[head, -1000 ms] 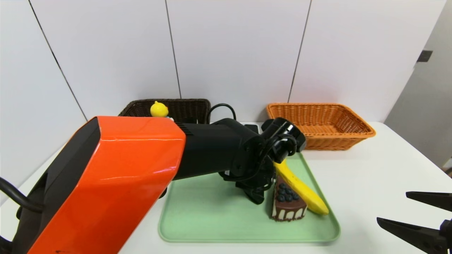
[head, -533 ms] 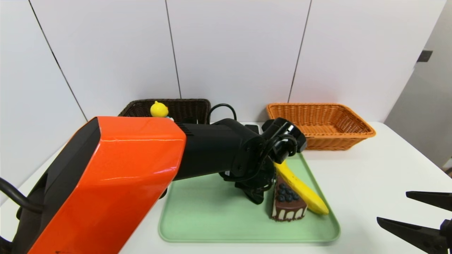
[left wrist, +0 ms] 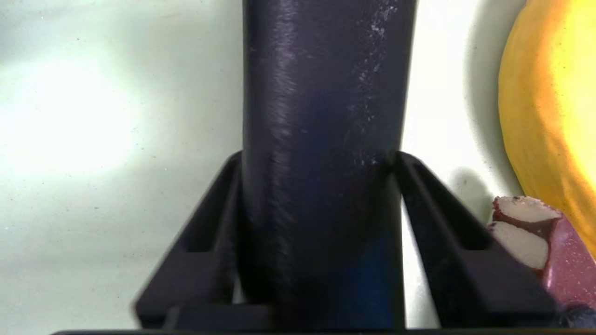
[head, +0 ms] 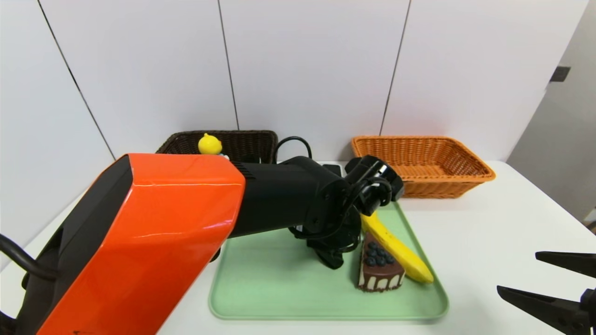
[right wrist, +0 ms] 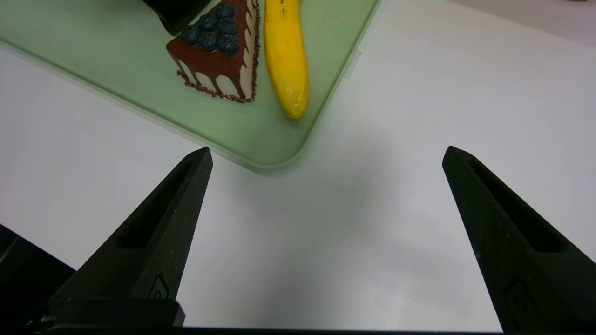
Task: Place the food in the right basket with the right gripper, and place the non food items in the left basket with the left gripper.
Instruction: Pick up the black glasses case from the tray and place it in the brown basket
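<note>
Non food items are being cleared first: the left gripper point(left wrist: 316, 177), jaws pressing a dark oblong object point(left wrist: 321, 116), is gripping it on the green tray point(head: 279, 288). The right gripper point(right wrist: 326, 153) is waiting over the table point(right wrist: 396, 232), jaws wide and empty

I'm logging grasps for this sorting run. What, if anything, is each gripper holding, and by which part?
The left gripper is clamped on a flat black object lying on the green tray, one finger on each long side. The right gripper holds nothing.

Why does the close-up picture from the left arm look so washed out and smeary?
In the left wrist view, light glares off the pale green tray, and the dark case between the jaws looks streaky. The head view is sharp, with a shine on the orange arm cover.
</note>
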You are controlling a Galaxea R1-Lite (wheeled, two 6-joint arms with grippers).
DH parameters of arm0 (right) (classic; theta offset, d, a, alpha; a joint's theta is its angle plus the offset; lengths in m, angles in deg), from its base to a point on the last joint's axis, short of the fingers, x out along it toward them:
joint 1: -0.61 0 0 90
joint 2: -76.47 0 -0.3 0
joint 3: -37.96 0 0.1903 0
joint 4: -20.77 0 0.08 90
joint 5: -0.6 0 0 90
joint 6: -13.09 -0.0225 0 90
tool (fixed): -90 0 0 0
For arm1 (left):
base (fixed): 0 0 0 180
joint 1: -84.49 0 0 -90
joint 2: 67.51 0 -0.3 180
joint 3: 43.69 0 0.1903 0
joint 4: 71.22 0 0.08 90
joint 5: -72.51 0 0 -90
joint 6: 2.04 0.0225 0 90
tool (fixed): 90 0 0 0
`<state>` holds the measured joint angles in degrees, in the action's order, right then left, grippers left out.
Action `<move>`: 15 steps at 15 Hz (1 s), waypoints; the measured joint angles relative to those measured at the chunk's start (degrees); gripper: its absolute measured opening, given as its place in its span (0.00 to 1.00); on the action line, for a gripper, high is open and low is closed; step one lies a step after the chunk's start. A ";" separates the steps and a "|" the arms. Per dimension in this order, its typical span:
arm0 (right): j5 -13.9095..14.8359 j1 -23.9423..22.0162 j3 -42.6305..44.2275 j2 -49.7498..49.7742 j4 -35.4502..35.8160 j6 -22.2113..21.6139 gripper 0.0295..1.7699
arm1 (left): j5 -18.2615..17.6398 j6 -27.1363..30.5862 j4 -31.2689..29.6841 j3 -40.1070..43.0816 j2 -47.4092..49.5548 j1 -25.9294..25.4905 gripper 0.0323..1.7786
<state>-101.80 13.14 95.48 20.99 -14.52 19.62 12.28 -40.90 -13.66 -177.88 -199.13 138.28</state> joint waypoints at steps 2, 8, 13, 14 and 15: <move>0.00 0.00 0.11 0.00 0.07 0.00 0.97 | 0.02 0.00 0.06 0.00 0.00 0.00 0.44; 0.02 0.02 -0.02 0.00 0.05 -0.06 0.97 | 0.33 0.22 0.63 0.07 1.91 -0.13 0.17; 0.02 0.00 -0.13 0.02 0.05 -0.09 0.97 | 1.78 3.01 0.56 0.05 8.41 -0.33 0.17; 0.00 0.00 -0.13 0.02 0.02 -0.04 0.97 | 2.01 4.19 0.32 0.07 10.01 -0.74 0.17; 0.02 0.00 -0.13 0.05 0.02 -0.04 0.97 | 2.12 5.77 0.15 0.07 11.75 -1.65 0.17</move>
<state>-101.78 13.14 95.34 21.04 -14.49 19.59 14.40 -35.14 -13.51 -177.80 -187.38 136.64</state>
